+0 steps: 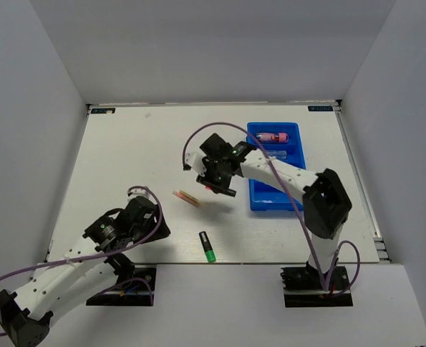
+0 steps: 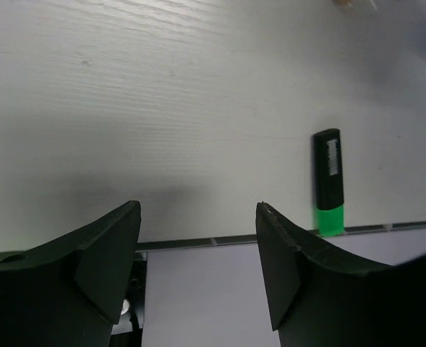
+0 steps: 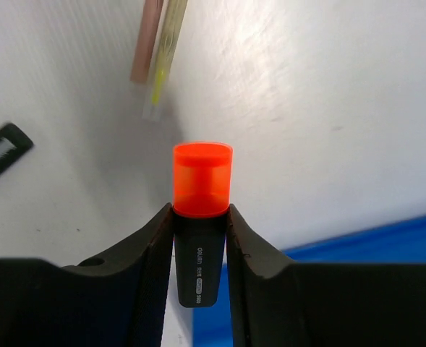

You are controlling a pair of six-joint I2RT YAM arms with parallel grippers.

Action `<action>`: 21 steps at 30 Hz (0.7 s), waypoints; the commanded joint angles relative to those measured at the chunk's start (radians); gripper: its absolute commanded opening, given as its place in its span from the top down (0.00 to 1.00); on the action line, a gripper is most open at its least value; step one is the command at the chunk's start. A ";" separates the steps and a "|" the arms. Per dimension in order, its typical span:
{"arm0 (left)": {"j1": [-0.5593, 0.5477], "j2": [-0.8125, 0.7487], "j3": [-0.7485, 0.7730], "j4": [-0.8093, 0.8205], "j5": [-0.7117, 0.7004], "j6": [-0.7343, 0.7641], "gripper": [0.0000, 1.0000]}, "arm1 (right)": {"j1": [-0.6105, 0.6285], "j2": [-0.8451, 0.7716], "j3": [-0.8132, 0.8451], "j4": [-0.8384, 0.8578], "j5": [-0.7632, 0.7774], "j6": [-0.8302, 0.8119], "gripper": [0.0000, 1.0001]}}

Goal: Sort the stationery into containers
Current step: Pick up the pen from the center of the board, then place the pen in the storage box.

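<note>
Your right pincer (image 3: 202, 211) is pinching an orange-capped highlighter (image 3: 202, 189) by its black body, cap poking past the fingertips, over the middle of the surface (image 1: 140, 152), just left of the blue bin (image 1: 267, 202). The bin sits toward the far-right corner, with a pink tube (image 1: 274, 136) in its farthest compartment. Thin sticks (image 1: 187, 197) lie just left of that pincer. Your left pincer (image 2: 198, 211) is spread and holds nothing, toward the near-left corner. A green-capped highlighter (image 2: 328, 181) lies at the near edge, midway along.
</note>
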 commanded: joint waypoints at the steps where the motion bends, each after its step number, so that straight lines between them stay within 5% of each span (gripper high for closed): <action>1: 0.003 0.035 -0.013 0.122 0.124 0.074 0.26 | -0.002 -0.135 0.132 -0.097 0.003 -0.055 1.00; 4: -0.004 0.112 -0.003 0.165 0.178 0.111 0.30 | -0.004 -0.192 0.125 -0.114 0.037 -0.085 1.00; 10: -0.101 0.270 0.081 0.188 0.157 0.137 0.31 | -0.053 -0.295 -0.038 -0.001 0.417 -0.203 1.00; 21: -0.161 0.399 0.125 0.250 0.145 0.134 0.31 | -0.352 -0.456 -0.255 0.068 0.199 -0.404 1.00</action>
